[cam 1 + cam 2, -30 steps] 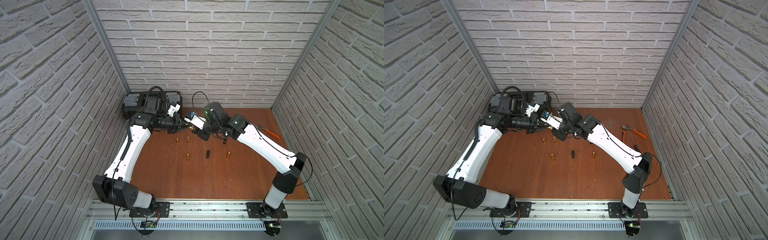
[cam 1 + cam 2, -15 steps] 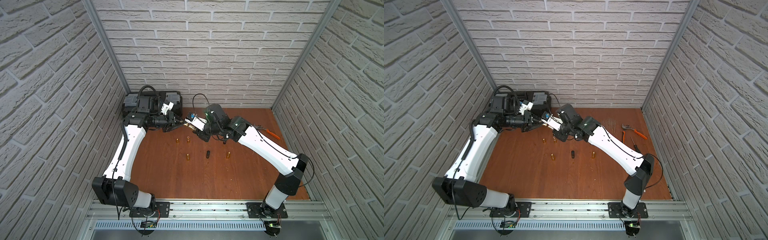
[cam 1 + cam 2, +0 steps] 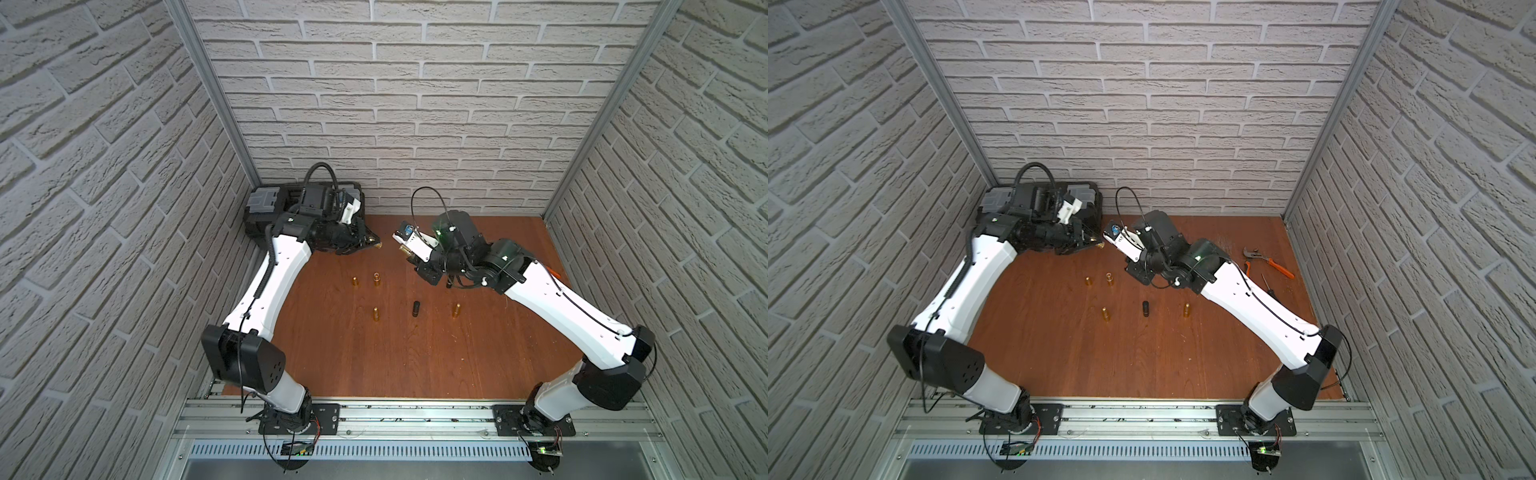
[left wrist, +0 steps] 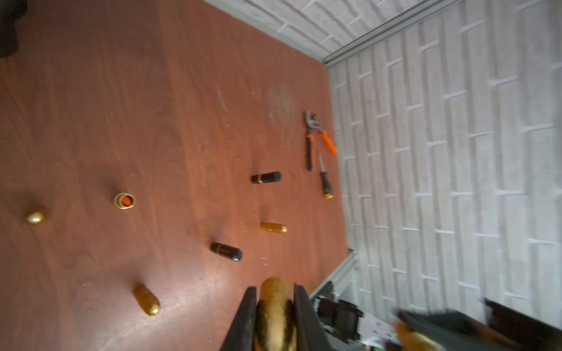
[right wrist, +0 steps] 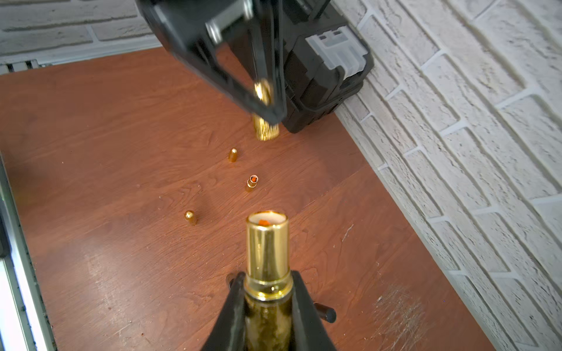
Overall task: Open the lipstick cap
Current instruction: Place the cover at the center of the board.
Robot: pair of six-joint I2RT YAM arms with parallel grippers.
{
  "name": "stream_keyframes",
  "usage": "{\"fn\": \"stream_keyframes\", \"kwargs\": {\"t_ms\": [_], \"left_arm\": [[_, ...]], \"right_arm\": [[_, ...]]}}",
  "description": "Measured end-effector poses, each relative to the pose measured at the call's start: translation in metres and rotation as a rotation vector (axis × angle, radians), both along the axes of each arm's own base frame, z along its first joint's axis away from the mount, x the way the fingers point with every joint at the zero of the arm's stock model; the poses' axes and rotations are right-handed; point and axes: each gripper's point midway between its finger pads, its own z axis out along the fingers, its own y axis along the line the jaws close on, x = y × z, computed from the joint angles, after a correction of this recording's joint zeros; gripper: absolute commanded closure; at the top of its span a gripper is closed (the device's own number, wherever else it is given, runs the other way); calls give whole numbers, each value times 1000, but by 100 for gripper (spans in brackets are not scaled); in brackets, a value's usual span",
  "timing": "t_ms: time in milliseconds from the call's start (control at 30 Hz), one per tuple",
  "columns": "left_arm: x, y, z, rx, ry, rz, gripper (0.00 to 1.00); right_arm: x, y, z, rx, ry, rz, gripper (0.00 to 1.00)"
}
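My left gripper (image 4: 274, 288) is shut on a gold lipstick cap (image 4: 275, 307), which pokes out past the fingertips. In both top views that gripper (image 3: 376, 245) (image 3: 1099, 245) hangs above the table beside the black toolbox. A short gap away, my right gripper (image 5: 267, 276) (image 3: 405, 250) is shut on the gold lipstick body (image 5: 267, 243). Its shiny inner tube stands uncapped, with orange lipstick down inside. In the right wrist view the cap (image 5: 266, 127) points its open end toward the body.
Several gold lipsticks stand on the wooden table (image 3: 354, 281) (image 3: 375, 314) (image 3: 456, 309), one of them uncapped (image 3: 376, 279). A black lipstick (image 3: 416, 308) stands among them. The black toolbox (image 3: 266, 208) fills the back left corner. Orange pliers (image 3: 1268, 261) and a screwdriver (image 3: 1266, 284) lie at the right.
The left arm has shifted back toward the toolbox corner with the cap. Cap and lipstick body now stand apart with a gap between them. The right arm has moved away to the right.
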Motion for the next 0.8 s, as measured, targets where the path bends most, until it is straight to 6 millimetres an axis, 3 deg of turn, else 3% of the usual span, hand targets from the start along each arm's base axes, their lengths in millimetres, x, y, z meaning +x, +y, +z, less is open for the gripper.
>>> {"fn": "stream_keyframes", "kwargs": {"t_ms": [167,300,500,600,800], "left_arm": [[22,-37,-85,269,16,-55,100],[29,-62,-138,450,-4,-116,100],[41,-85,-174,592,-67,-161,100],[47,-83,-186,633,-77,-154,100],[55,-77,-197,665,-101,-140,100]], "right_arm": [[-21,-24,39,81,-62,-22,95],[-36,-42,44,112,-80,-40,95],[-41,-48,17,90,-25,-67,95],[-40,-47,7,76,-1,-74,95],[-39,-47,5,79,7,-81,95]]}}
